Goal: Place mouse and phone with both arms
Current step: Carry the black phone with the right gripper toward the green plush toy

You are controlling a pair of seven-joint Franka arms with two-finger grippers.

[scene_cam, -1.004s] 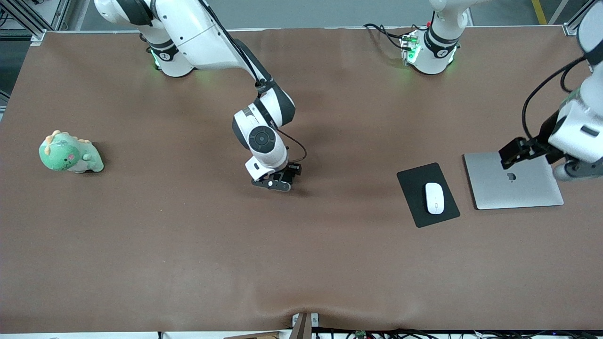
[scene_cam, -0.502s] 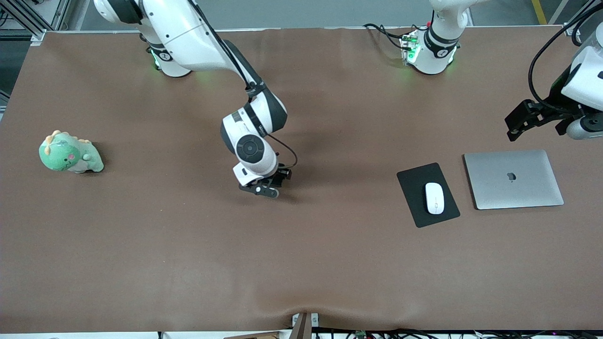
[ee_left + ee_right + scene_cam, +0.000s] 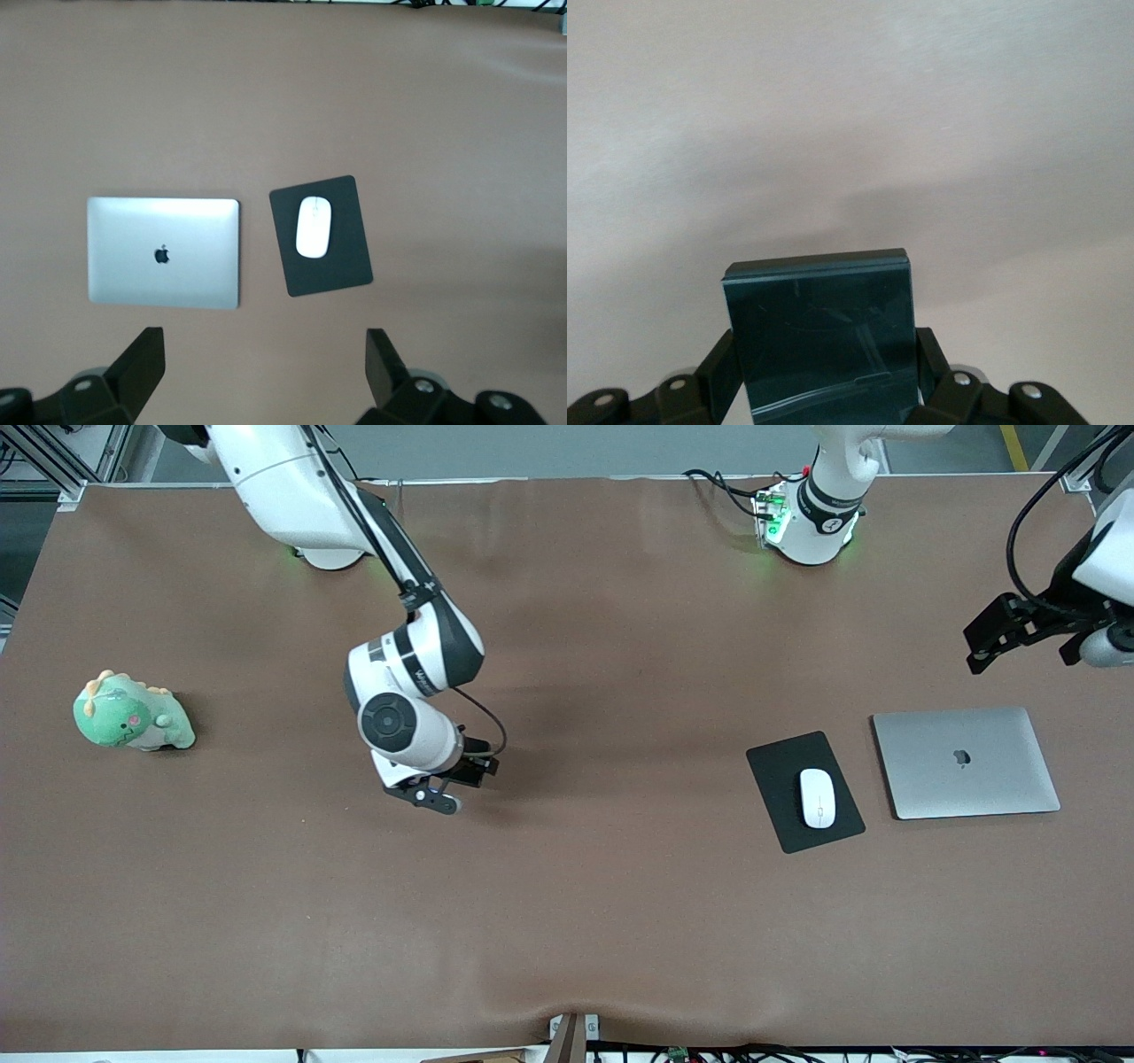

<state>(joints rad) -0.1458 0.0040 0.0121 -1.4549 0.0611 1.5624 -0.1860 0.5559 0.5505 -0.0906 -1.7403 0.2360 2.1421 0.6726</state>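
The white mouse lies on a black mouse pad toward the left arm's end of the table. It also shows in the left wrist view. My left gripper is open and empty, up in the air over the table edge by the laptop; its jaws stand wide apart in the left wrist view. My right gripper is low over the middle of the table. In the right wrist view it is shut on the black phone, which stands between its fingers.
A closed silver laptop lies beside the mouse pad, toward the left arm's end. A green dinosaur plush sits at the right arm's end. The brown cloth has a fold at the edge nearest the front camera.
My right gripper has carried the phone toward the right arm's end of the table. My left gripper has moved off the laptop toward the bases.
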